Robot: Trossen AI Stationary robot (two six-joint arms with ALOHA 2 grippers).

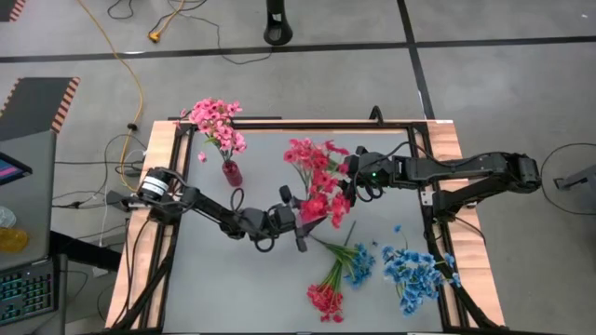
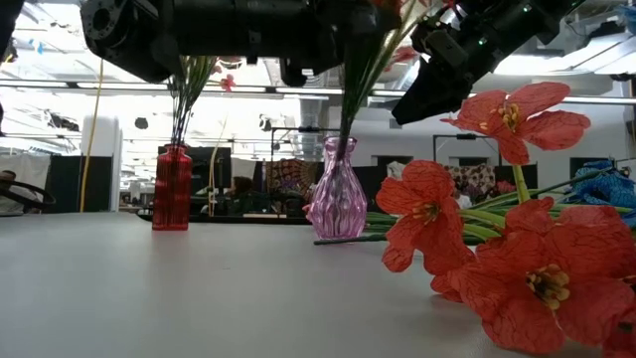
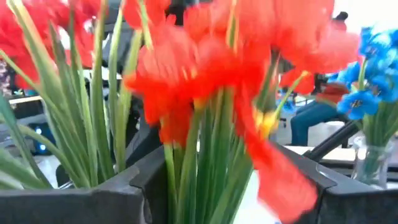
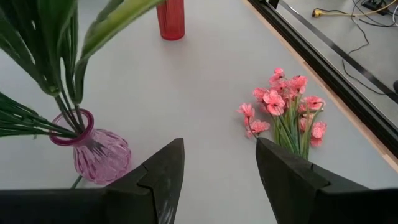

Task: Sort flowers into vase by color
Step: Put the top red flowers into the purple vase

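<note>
While both arms crowd the middle of the table (image 1: 223, 288), its near-left area is bare; the wooden edge (image 1: 130, 270) runs down the left side.

Pink glass vase (image 2: 338, 204) at centre holds red sprigs (image 1: 321, 181) on green stems. Red vase (image 1: 232, 173), rear-left, holds the pink sprigs (image 1: 216, 119).

Loose on the table at front right: a red sprig (image 1: 326, 298), a blue sprig (image 1: 361, 265) just beside it, and more blue sprigs (image 1: 410, 274) nearer the right edge.

Left gripper (image 1: 300, 223) sits at the red bunch, fingers parted with stems between them, not visibly clamped. Right gripper (image 4: 217, 168) hovers above the pink glass vase on the far side, jaws part open, holding nothing.
</note>
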